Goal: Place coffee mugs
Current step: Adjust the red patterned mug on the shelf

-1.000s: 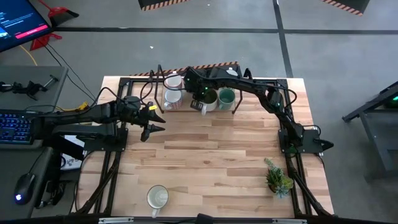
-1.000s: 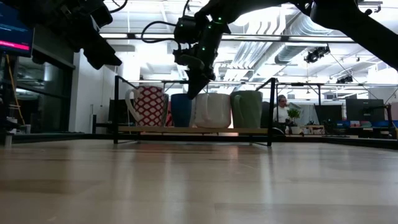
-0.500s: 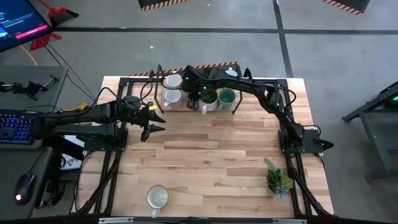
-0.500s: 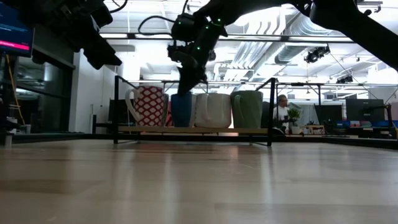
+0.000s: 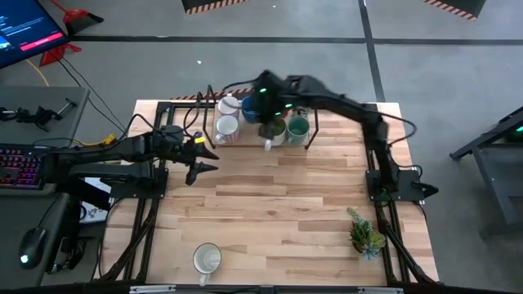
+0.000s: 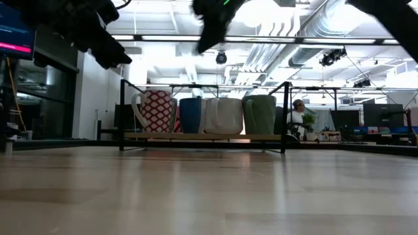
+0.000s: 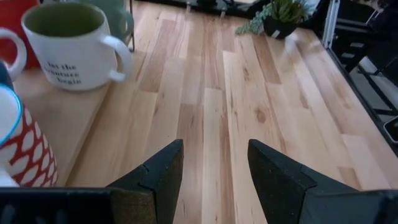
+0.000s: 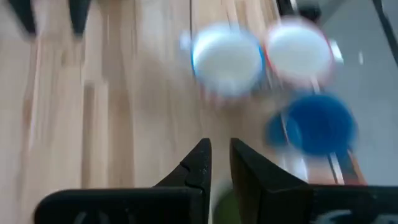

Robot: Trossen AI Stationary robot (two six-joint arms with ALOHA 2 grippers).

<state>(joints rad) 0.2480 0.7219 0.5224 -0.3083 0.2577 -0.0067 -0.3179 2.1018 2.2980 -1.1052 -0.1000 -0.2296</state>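
Along the table's far edge, several mugs stand upright on a low wooden shelf (image 6: pixel 202 136): a red-patterned white mug (image 6: pixel 155 111), a blue one (image 6: pixel 191 115), a white one (image 6: pixel 223 115) with an olive inside (image 7: pixel 65 22), and a green one (image 6: pixel 260 113). Another white mug (image 5: pixel 229 104) stands behind them. A further white mug (image 5: pixel 207 259) rests at the near edge. My right gripper (image 5: pixel 263 122) hangs above the shelf (image 6: pixel 209 29), empty, its fingers a narrow gap apart (image 8: pixel 219 149). My left gripper (image 5: pixel 203 160) waits open (image 7: pixel 214 144) over the table's left part.
A small potted plant (image 5: pixel 365 233) stands near the table's right near corner. The shelf's black posts (image 6: pixel 121 114) rise at its ends. Bare wooden table (image 5: pixel 278 204) lies between the shelf and the near edge. A person (image 6: pixel 297 116) sits far back in the room.
My right gripper has risen from just over the blue mug's rim to well above the shelf, shifting slightly toward the table's right. The mugs on the shelf have stayed where they were.
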